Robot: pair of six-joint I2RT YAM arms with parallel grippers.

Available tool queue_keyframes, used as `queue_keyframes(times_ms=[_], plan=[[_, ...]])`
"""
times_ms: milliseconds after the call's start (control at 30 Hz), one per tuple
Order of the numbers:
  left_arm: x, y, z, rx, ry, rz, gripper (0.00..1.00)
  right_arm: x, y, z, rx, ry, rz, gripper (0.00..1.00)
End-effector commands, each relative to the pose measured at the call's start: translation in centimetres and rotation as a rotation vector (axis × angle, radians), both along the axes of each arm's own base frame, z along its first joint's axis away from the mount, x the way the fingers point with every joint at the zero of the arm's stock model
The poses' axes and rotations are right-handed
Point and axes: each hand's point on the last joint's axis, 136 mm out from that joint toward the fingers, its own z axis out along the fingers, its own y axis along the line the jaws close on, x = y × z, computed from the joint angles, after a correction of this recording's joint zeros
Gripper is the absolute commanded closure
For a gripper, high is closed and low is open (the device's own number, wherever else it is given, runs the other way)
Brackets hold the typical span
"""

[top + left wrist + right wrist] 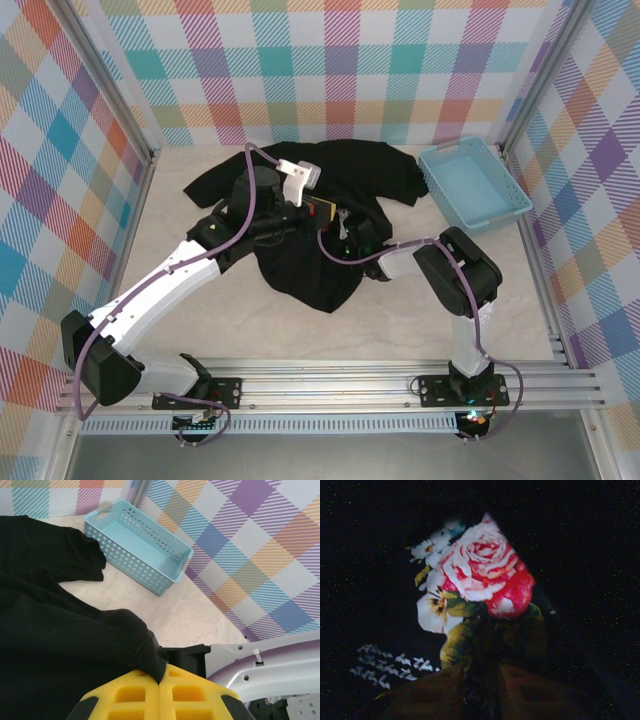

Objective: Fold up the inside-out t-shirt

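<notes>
The inside-out t-shirt point(372, 170) is black and lies crumpled across the middle of the table. My left gripper point(161, 680) is shut on a bunched fold of its cloth point(145, 650), yellow fingertips point(130, 695) pressed together; from above it sits over the shirt point(318, 210). In the right wrist view most is dark, as if under cloth. A rose-and-pansy print point(480, 570) on the shirt hangs just ahead of my right gripper point(482, 680). Its dim fingers point(430, 692) stand slightly apart, with dark cloth gathered down into the narrow gap.
A light blue perforated basket point(445, 192) stands empty at the back right, its wall point(135, 562) near a shirt sleeve. Checkered walls and metal posts enclose the table. The right arm point(265, 665) lies close beside my left gripper.
</notes>
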Motion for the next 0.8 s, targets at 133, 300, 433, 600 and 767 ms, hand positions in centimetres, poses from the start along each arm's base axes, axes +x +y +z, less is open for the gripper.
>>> queue_keyframes(times_ms=[133,300,433,600,767], plan=[[-3.0,-2.6,6.1,-0.172,-0.111,-0.152,1.0,2.5,1.5,1.4,0.025,0.004,-0.044,0.71],[-4.6,-4.1,7.9,-0.2,-0.15,-0.214,1.0,4.4,1.3,1.5,-0.025,0.014,-0.108,0.68],[-5.6,-4.4,9.8,-0.234,-0.194,-0.241,1.0,5.2,1.3,0.4,-0.024,0.077,-0.137,0.66],[-6.9,-4.1,11.0,-0.256,-0.221,-0.273,1.0,5.0,2.1,1.0,-0.003,0.077,-0.091,0.62],[-8.3,-5.4,10.0,-0.228,-0.223,-0.339,1.0,4.8,2.9,2.2,-0.015,0.097,-0.036,0.58]])
